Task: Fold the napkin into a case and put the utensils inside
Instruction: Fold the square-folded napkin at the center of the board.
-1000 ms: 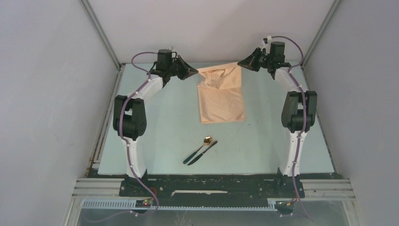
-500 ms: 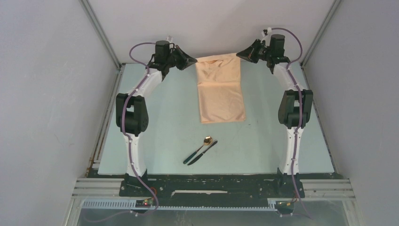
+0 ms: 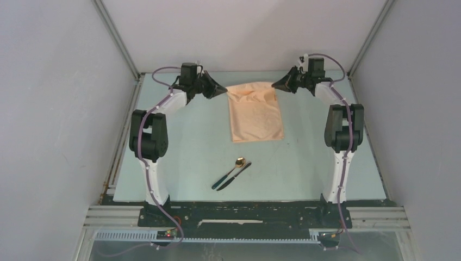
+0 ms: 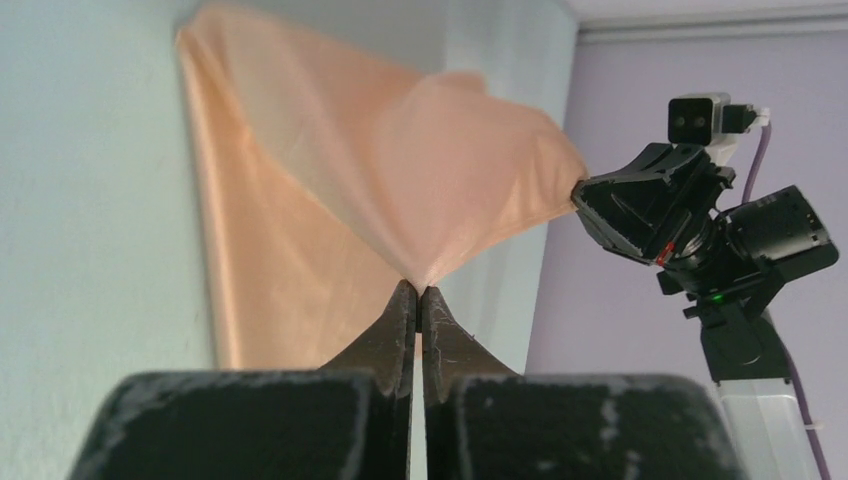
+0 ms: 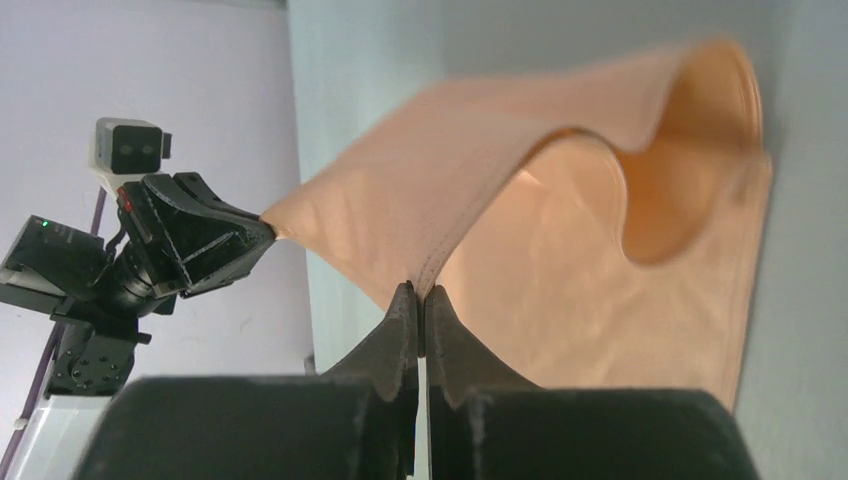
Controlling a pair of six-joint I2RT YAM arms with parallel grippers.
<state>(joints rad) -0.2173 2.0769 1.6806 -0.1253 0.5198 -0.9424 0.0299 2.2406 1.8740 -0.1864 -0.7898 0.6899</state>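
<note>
The peach-tan napkin (image 3: 255, 114) lies at the far middle of the table, its far edge lifted off the surface. My left gripper (image 3: 225, 87) is shut on the far left corner of the napkin (image 4: 400, 190). My right gripper (image 3: 273, 85) is shut on the far right corner of the napkin (image 5: 560, 230). The cloth sags between the two grips and its near part rests flat. The utensils lie side by side nearer the arms' bases: a spoon (image 3: 232, 172) with a gold bowl and dark handle, and a slim dark knife (image 3: 235, 176). No case shows.
The pale blue table (image 3: 185, 141) is boxed in by grey walls at left, right and back. A metal rail (image 3: 244, 217) runs along the near edge by the arm bases. The right gripper (image 4: 650, 205) shows in the left wrist view, the left gripper (image 5: 200, 240) in the right wrist view.
Both grippers, holding the napkin's far corners, rose toward the back wall and have now come down and nearer, so the lifted part of the cloth is shorter. The utensils have not moved.
</note>
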